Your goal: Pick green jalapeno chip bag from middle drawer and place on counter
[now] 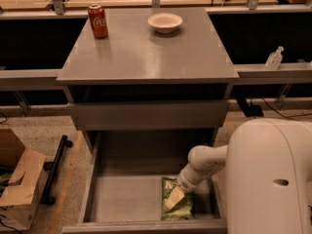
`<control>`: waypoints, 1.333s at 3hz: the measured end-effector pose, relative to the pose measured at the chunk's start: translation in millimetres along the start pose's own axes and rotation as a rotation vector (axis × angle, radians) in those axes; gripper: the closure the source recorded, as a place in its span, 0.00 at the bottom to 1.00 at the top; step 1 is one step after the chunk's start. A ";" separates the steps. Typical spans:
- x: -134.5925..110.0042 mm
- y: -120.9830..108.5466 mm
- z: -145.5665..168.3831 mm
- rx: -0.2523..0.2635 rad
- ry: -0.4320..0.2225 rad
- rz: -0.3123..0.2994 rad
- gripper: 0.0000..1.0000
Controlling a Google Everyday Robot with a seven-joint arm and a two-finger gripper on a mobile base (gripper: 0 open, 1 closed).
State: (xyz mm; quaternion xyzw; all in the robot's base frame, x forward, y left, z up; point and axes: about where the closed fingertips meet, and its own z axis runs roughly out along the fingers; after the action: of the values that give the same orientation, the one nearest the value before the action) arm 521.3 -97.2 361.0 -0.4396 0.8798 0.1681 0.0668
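Note:
The green jalapeno chip bag point(176, 208) lies flat on the floor of the open middle drawer point(122, 199), at its front right. My gripper point(173, 199) reaches down into the drawer from the right and sits right on top of the bag. The white arm point(209, 162) bends in from the lower right and its large body hides the drawer's front right corner. The grey counter point(146, 52) is the cabinet's top slab above the drawer.
A red soda can point(98, 21) stands at the counter's back left and a white bowl point(165, 22) at its back middle. A shut drawer front point(146, 115) sits above the open one. A cardboard box point(19, 184) is on the floor at left. A clear bottle point(274, 58) stands on the right ledge.

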 end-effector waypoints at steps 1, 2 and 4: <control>13.8 7.0 1.4 0.009 0.003 0.041 0.23; 16.8 15.0 -10.2 0.031 -0.024 0.062 0.46; 3.6 21.3 -46.4 0.025 -0.158 0.107 0.93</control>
State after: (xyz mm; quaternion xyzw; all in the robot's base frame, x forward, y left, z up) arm 503.5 -104.5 408.5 -0.3765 0.8960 0.1947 0.1322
